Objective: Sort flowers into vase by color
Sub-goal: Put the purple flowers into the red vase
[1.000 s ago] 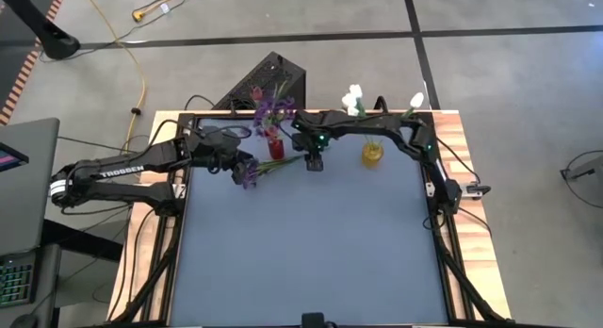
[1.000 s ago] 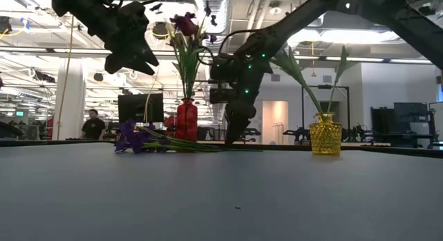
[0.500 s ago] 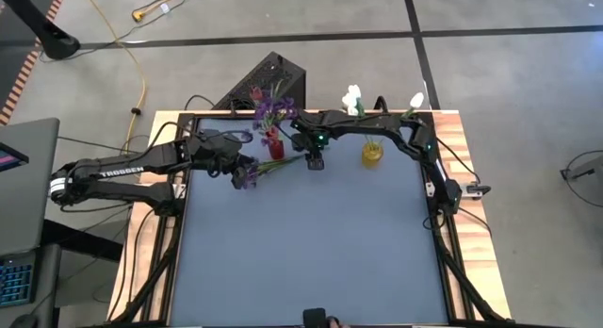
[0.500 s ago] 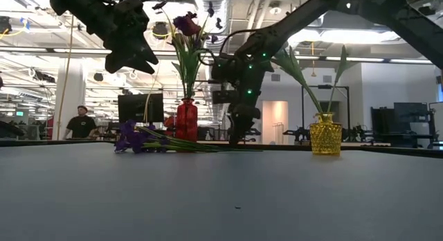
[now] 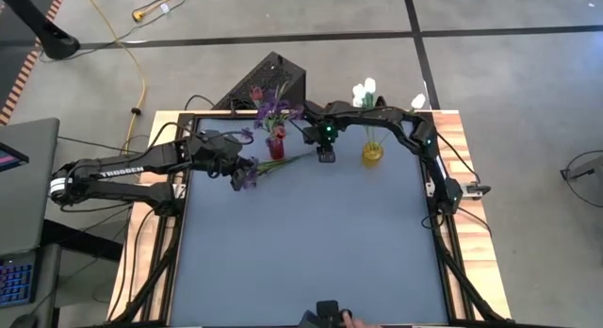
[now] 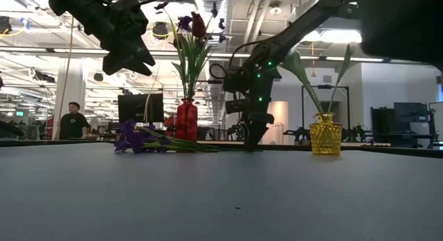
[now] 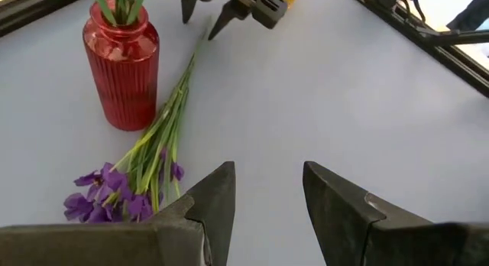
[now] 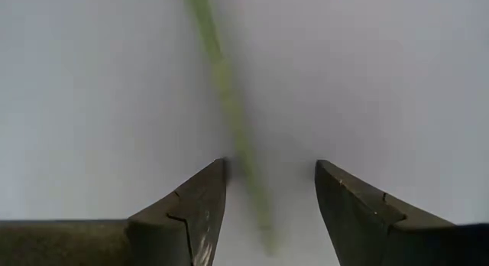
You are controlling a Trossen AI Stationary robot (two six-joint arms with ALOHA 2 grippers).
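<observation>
On the table [image 5: 311,243], purple flower's stem [image 8: 225,105] lies between open right pincer [image 8: 269,201] fingers

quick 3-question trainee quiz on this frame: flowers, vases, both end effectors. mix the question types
1. True or false: the purple flower lies flat on the table, its stem passing beside the red vase.
2. Which end effector is down at the stem's free end? A) left end effector B) right end effector
3. Fill in: the yellow vase holds ____ flowers.

Key
1. True; the blossom lies near the left end effector, which hovers open above it.
2. B; its open fingers straddle the stem in the right wrist view, not yet closed on it.
3. White.
</observation>
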